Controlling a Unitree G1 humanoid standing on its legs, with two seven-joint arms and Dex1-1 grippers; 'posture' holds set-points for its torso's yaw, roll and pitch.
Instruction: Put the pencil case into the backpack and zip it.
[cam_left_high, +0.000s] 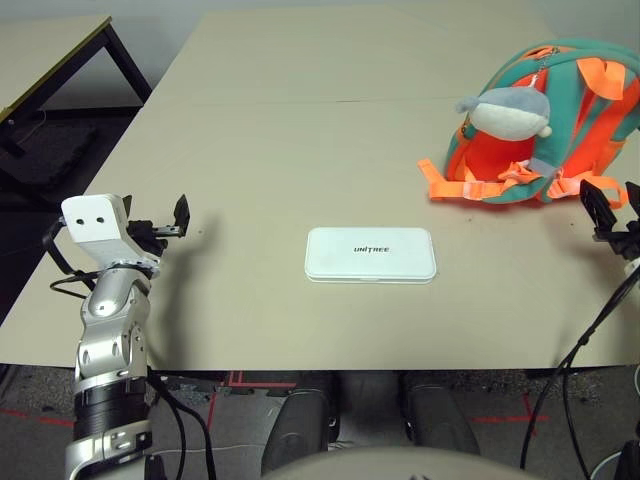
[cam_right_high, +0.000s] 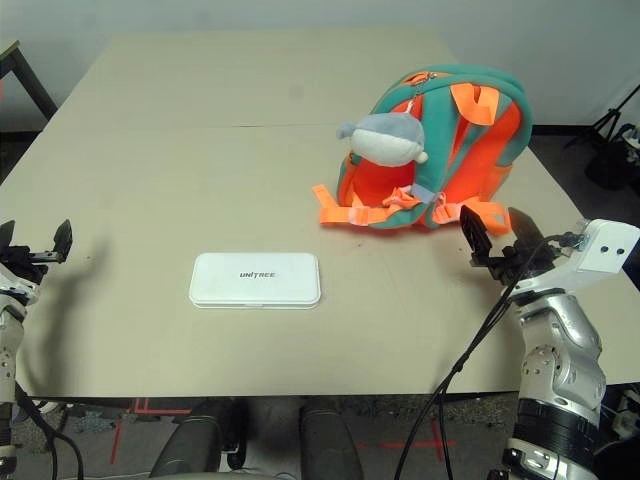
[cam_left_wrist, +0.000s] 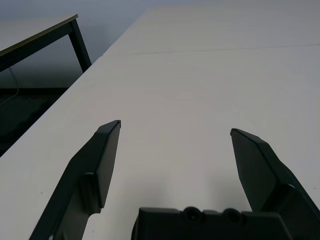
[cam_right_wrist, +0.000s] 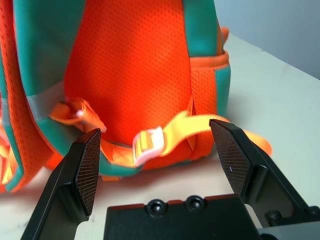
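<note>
Left gripper (cam_left_high: 165, 222) is hovering over the near left corner of the table (cam_left_high: 300, 140), fingers spread wide apart with nothing between them, just bare tabletop in front of it. Right gripper (cam_right_high: 497, 240) is over on the right side, also spread wide and empty, pointing at the backpack (cam_right_high: 440, 140) from just beside its near right end; in the right wrist view the black fingers (cam_right_wrist: 87, 167) frame the orange mesh back panel and an orange strap with a pale buckle (cam_right_wrist: 148, 144), but they're not touching any of it as far as I can see. The pencil case (cam_left_high: 370, 254) is lying flat in the middle of the near part of the table, white with rounded corners, UNITREE lettering readable from the robot's side, long edge running left to right. It's sitting between the two grippers and well apart from both. The backpack is on the right and a bit farther back than the case, standing with its straps side facing the robot, teal edges, orange straps trailing onto the table toward the near side. A grey plush shark charm (cam_right_high: 385, 137) is hanging against its near side. There's another table (cam_left_high: 60, 50) off to the far left
</note>
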